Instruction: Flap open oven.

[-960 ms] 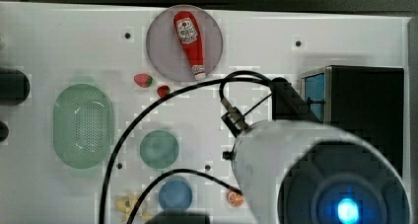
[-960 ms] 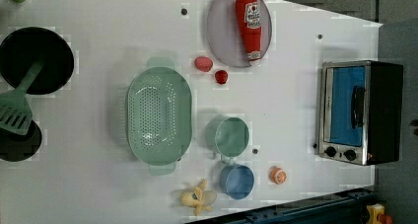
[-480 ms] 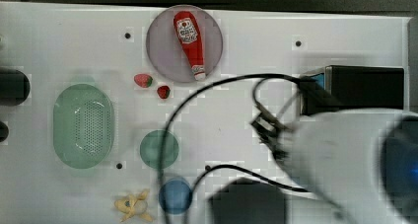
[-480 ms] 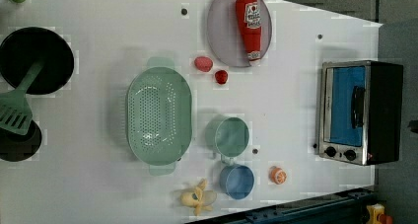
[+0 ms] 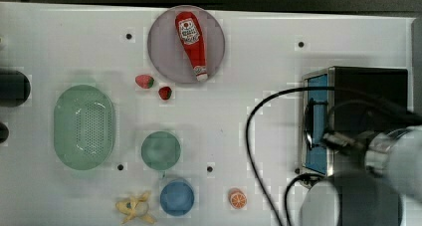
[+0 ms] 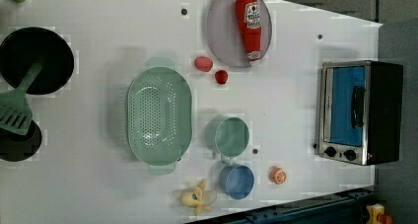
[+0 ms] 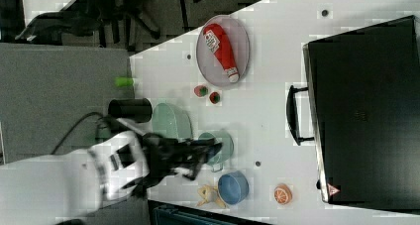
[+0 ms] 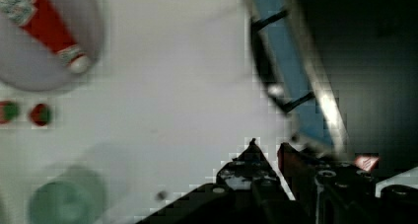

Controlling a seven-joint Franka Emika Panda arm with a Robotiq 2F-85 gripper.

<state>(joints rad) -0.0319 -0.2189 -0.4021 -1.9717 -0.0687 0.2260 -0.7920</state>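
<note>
At the right edge of the top view sits the toaster oven (image 5: 366, 94), a black box with a silver front frame on the white surface (image 5: 259, 52). Its blue glass door (image 6: 347, 105) is closed flat against the frame, with knobs (image 6: 340, 153) below it at the left view's lower right. It looks heavy and rigid and should stay put. The door is likely hinged along one long edge and stiff at first, and the glass is fragile, so avoid pressing the pane. Best hold is the dark bar handle (image 7: 292, 115), which stands off the door on two posts with room to hook behind it; smooth metal, may slip.

The pincer (image 8: 266, 152) shows in the wrist view near the oven's front corner with its tips nearly together, holding nothing and not touching the handle. In the top view the arm (image 5: 378, 181) and cable (image 5: 251, 136) cover part of the black body and the knobs. Which edge carries the hinge cannot be told. The wrist view is motion-blurred.
</note>
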